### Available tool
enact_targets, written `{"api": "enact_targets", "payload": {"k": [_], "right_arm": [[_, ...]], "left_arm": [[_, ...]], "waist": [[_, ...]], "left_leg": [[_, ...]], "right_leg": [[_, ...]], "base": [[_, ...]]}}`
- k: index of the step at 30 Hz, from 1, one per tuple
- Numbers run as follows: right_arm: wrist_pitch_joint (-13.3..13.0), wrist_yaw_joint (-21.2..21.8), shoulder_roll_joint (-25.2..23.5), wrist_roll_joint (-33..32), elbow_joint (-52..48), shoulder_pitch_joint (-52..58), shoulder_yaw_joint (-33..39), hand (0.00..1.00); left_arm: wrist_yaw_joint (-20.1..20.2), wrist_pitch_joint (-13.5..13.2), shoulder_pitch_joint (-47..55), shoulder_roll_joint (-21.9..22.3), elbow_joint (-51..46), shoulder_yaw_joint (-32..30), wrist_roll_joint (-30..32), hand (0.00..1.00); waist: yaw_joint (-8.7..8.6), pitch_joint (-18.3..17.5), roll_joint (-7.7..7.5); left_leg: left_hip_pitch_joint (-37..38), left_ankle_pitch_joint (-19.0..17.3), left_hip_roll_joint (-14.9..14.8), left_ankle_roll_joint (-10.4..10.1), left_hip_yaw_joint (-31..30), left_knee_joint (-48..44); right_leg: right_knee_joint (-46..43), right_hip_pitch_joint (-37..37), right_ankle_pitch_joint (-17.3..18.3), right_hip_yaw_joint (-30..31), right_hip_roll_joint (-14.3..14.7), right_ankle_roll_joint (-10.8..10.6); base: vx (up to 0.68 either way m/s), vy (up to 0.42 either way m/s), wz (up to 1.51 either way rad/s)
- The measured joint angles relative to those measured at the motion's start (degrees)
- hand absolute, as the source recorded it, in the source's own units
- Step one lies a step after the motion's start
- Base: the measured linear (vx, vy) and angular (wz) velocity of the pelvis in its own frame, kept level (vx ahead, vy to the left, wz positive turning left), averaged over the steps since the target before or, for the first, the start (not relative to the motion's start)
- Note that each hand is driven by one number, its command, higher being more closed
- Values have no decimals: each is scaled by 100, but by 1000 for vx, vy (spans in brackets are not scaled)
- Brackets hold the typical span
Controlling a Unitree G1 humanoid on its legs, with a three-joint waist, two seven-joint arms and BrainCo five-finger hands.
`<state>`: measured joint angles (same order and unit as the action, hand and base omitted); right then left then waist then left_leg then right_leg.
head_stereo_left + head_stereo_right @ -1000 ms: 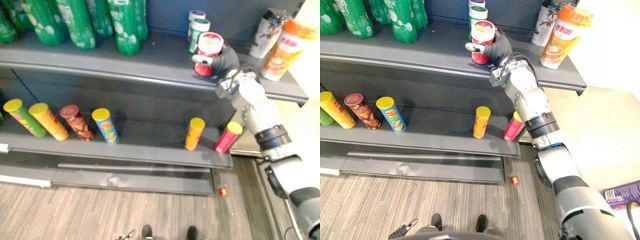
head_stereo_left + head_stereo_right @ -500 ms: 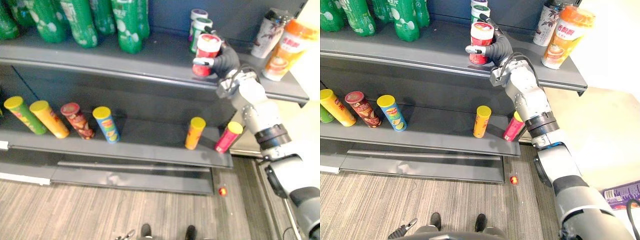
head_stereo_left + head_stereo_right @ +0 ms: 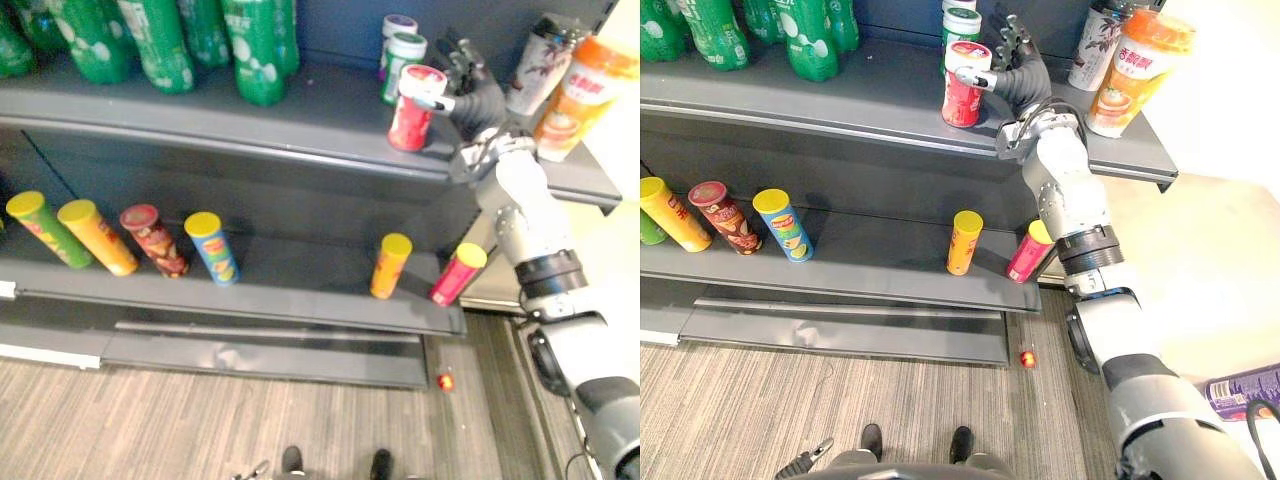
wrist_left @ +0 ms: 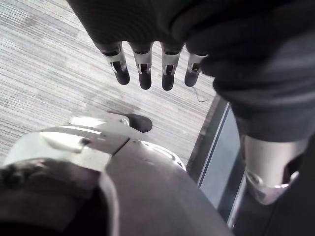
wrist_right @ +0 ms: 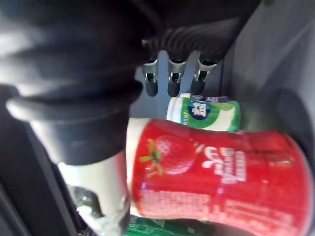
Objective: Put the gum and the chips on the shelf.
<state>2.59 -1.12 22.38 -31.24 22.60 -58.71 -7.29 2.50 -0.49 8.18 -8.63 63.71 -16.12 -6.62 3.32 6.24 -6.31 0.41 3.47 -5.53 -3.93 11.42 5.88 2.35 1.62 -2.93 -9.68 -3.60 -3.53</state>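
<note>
Red gum tub (image 3: 410, 122) near shelf (image 3: 200, 115) edge

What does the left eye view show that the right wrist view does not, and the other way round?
Left eye view: the lower shelf with its row of chip cans, plus green bottles and two cups on the upper shelf. Right wrist view: the strawberry picture on the red gum bottle, seen close. Both: that bottle, the green-and-white bottle behind it, and the right hand beside it with straight fingers.
</note>
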Motion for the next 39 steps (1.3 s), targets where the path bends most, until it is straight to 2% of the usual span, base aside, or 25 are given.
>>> {"api": "enact_targets", "payload": {"k": [7, 10, 12, 15, 17, 21, 25, 31, 33, 39], "right_arm": [[-414, -363, -91, 108, -448, -1, 488, 0], [-462, -487, -119, 122, -761, 1, 664, 0], [-593, -558, -216, 204, -1094, 11, 765, 0], [-986, -584, -723, 217, -1931, 351, 833, 0], [-1123, -571, -1062, 205, -2365, 781, 596, 0], [-1123, -218, -1651, 198, -2934, 1887, -428, 0], [-1113, 188, -1936, 193, -3100, 2694, -1414, 0], [-1006, 847, -1876, -69, -3059, 3663, -2477, 0], [-884, 1095, -1838, -159, -2914, 4100, -2748, 0], [-697, 1434, -1615, -246, -2365, 5224, -2960, 0]], "left_arm": [[-29, -15, 5, 18, -47, -6, 0, 0], [-65, -15, 5, 21, -46, -7, 0, 0], [-126, -15, 7, 24, -45, -7, 0, 0], [-210, -21, 5, 33, -45, -6, 1, 0], [-226, -21, 5, 35, -41, -5, 3, 0], [-267, -21, 7, 45, -37, -6, 22, 0], [-392, -24, 9, 58, -24, -10, 32, 0], [-455, -66, 16, 60, 26, -6, 72, 0], [-456, -93, 58, 55, 63, -3, 74, 0], [-456, -160, 39, 59, 222, -4, 120, 0]], "waist": [[0, 13, 14], [0, 15, 17], [-8, 17, 21], [-3, 18, 23], [-3, 17, 22], [0, 15, 21], [-2, 12, 19], [-19, -1, 17], [-126, -29, 12], [-156, -89, 66]], "left_leg": [[85, -10, -2, -12, -10, 0], [83, -10, -4, -11, -51, 0], [81, -11, -5, -13, -73, 0], [92, -12, -6, -14, -83, 0], [105, -12, -5, -14, -76, -1], [106, -28, -9, -36, -73, -1], [109, -35, -8, -45, -68, -1], [118, -36, -7, -46, 21, 0], [128, -35, -4, -46, 29, 0], [133, -48, 9, -37, 38, 1]], "right_leg": [[0, -93, 1, -3, 0, 1], [-5, -93, 1, -15, 1, 0], [-8, -99, 1, -34, 1, 1], [-8, -125, 2, -55, 1, 1], [-7, -142, 4, -60, -1, 3], [-10, -142, 4, -59, 1, 4], [-31, -135, 9, -54, -2, 8], [-62, -82, 9, 32, -2, 9], [-65, -83, 10, 44, -4, 9], [-57, -89, 54, 59, -9, -1]], "base": [[0, 0, 0], [0, 0, 1], [0, 0, 4], [5, -2, 3], [5, -1, 2], [0, 0, 0], [0, 0, 0], [4, -1, -7], [0, 0, -2], [0, 0, 0]]}}
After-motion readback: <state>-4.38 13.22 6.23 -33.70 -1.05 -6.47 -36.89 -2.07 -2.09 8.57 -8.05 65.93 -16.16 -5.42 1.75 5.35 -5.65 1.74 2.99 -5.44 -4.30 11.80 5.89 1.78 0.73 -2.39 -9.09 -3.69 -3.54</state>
